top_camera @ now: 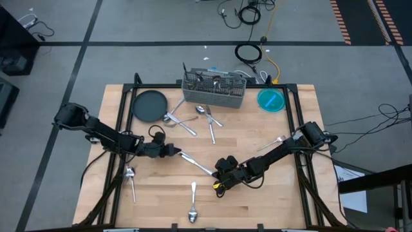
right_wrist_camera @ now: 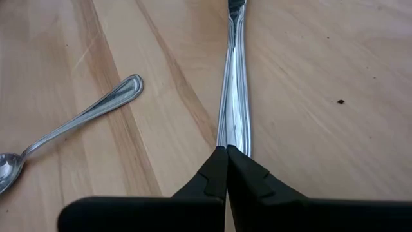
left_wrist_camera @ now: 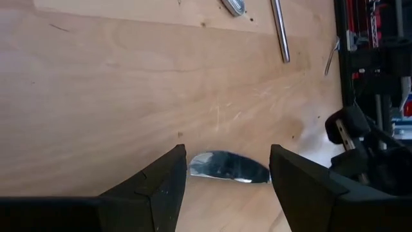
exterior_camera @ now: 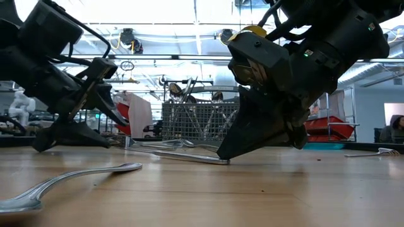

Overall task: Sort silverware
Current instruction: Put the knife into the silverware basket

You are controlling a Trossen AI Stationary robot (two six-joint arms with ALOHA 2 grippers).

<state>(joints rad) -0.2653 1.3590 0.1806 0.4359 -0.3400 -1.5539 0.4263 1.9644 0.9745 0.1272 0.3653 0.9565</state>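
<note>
A silver knife (top_camera: 196, 164) lies flat on the wooden table (top_camera: 270, 193) between my two grippers. My right gripper (top_camera: 217, 175) is shut, its tips on the knife's handle end. My left gripper (top_camera: 175, 151) is open at the blade end, and the blade tip (left_wrist_camera: 228, 167) lies on the wood in the gap between its fingers. Other silverware lies loose: a spoon (top_camera: 192, 206) near the front edge, a spoon (top_camera: 131, 177) at the left and a fork (top_camera: 270, 143) at the right. More stands in the wire-mesh caddy (top_camera: 214, 90). My left gripper has a finger (left_wrist_camera: 161, 187) on each side of the blade tip, slanting down from the table's left. Whether either finger touches the blade, I cannot tell. My right gripper rests its shut fingertips (right_wrist_camera: 219, 161) on top of the knife's handle (right_wrist_camera: 235, 138), at its free end. It slants down from the table's right, along the knife. The knife lies flat on the table.
A dark round plate (top_camera: 149, 105) and a blue round dish (top_camera: 271, 100) flank the caddy at the far edge. Several spoons and forks (top_camera: 206, 119) lie in front of the caddy. A spoon (right_wrist_camera: 77, 129) lies close beside my right gripper. Black frame rails (top_camera: 122, 109) border the table.
</note>
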